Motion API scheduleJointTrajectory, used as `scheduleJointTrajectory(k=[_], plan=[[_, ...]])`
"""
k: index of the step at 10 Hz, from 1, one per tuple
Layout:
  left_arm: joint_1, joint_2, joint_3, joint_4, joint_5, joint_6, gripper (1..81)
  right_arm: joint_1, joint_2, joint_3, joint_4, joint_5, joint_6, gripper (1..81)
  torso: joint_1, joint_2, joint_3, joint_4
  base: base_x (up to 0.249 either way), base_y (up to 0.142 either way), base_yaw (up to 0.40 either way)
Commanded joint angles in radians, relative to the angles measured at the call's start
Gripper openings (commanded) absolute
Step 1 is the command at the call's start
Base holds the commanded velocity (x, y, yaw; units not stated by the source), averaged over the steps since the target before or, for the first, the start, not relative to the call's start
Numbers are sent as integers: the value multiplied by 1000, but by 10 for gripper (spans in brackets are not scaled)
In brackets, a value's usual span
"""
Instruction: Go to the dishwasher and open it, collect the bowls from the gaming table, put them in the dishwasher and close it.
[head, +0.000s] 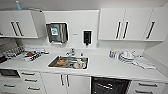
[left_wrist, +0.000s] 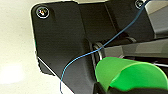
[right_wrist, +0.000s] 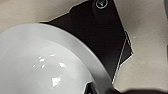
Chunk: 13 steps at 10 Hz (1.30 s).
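The dishwasher (head: 110, 86) sits under the white counter, right of the sink cabinet. Its dark interior and wire rack show, so it stands open. A bright green bowl (left_wrist: 130, 75) shows large in the left wrist view, and my left gripper (left_wrist: 107, 89) is shut on its rim. In the right wrist view a glossy pale bowl (right_wrist: 42, 62) looms close, with my right gripper (right_wrist: 100, 90) shut on its edge. The gaming table is out of view.
A steel sink (head: 52, 65) with dishes in it is set in the counter (head: 105, 66). A dish rack (head: 30, 55) stands at the left, stacked plates (head: 127, 56) and a cloth (head: 143, 62) at the right. White wall cabinets (head: 125, 23) hang above, with drawers (head: 30, 80) below.
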Motion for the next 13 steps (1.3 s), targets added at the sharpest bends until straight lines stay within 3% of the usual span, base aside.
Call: scheduleJointTrajectory(k=[1, 3, 13], plan=[[-44, 1, 2, 5, 46, -1, 10, 42, -5, 2, -8, -44, -1, 10, 1, 0, 0, 0, 99, -93, 0], [-45, -1, 2, 2, 46, -1, 10, 43, -5, 2, -8, -44, -1, 10, 1, 0, 0, 0, 95, -89, 0], [-44, -5, 5, 7, 43, 1, 10, 43, -4, 2, -10, -44, -1, 10, 1, 0, 0, 0, 0, 0, 0]])
